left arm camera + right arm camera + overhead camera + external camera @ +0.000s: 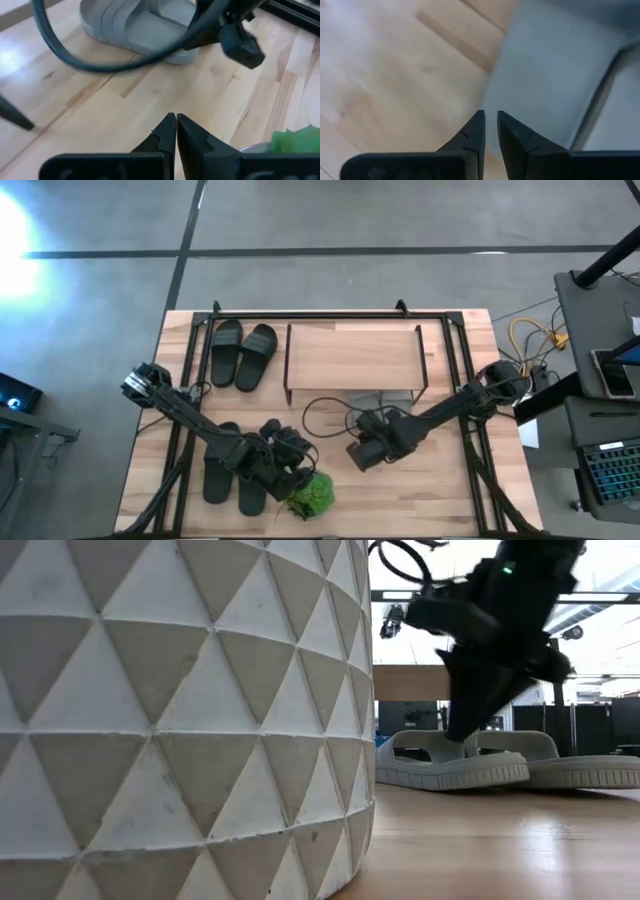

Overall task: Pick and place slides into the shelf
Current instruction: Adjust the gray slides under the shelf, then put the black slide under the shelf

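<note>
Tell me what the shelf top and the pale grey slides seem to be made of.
The shelf top looks like light, matte wood, with visible grain lines, on a thin black frame, probably metal. The pale grey slides look like moulded foam or rubber: smooth, one-piece, dull surface. Exact material is uncertain.

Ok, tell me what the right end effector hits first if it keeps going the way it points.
Probably the pale grey slide: the right end effector points straight at it, fingers slightly apart. Depth is unclear.

Overall light: bright, even, from overhead.
Glare: white hotspot on the floor (15,225) at the high view's left edge; blown-out windows behind in the low view.
Blur: cable (100,60) smeared; right wrist view soft throughout.
Focus: white pot (180,720) fills the foreground.
</note>
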Controlling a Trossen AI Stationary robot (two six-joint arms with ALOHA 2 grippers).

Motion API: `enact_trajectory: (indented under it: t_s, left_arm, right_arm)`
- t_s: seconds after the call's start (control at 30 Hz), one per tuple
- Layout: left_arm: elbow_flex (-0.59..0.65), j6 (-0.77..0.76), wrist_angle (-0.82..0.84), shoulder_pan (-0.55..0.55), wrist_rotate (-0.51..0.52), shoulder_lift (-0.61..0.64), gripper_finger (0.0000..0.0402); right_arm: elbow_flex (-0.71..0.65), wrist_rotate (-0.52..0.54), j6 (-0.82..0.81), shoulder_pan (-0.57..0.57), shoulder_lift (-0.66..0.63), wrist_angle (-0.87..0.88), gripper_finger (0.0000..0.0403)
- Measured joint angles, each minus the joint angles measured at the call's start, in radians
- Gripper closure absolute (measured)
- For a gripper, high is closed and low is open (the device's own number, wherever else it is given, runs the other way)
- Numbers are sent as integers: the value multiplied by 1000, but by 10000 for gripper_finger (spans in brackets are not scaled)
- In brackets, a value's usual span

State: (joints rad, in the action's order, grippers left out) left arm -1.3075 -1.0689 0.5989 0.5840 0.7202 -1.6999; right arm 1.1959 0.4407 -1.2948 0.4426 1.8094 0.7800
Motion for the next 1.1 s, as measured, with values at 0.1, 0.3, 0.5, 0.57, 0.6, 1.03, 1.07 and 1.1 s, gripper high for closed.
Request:
enact_trajectory:
  t_s: [0.1,0.3,0.5,0.57,0.6,1.03,1.07,1.1]
  left_arm:
    - [0,-33,46,10,16,16,402]
    - [-1,-131,177,37,74,83,402]
    - [1,-86,206,72,35,202,402]
    - [1,-12,205,73,-43,237,401]
    - [1,15,210,75,-80,253,401]
    - [-1,148,453,178,-413,255,207]
    - [-1,151,455,197,-394,241,196]
    - [-2,149,459,214,-371,227,188]
  right_arm:
    - [52,49,52,7,-7,-7,360]
    - [155,71,132,6,-12,0,360]
    - [228,112,203,3,-55,25,360]
    - [242,117,241,2,-70,33,360]
    - [251,137,254,2,-79,45,360]
    - [401,280,280,82,-161,419,264]
    - [405,283,258,95,-164,459,251]
    - [408,284,234,106,-164,500,239]
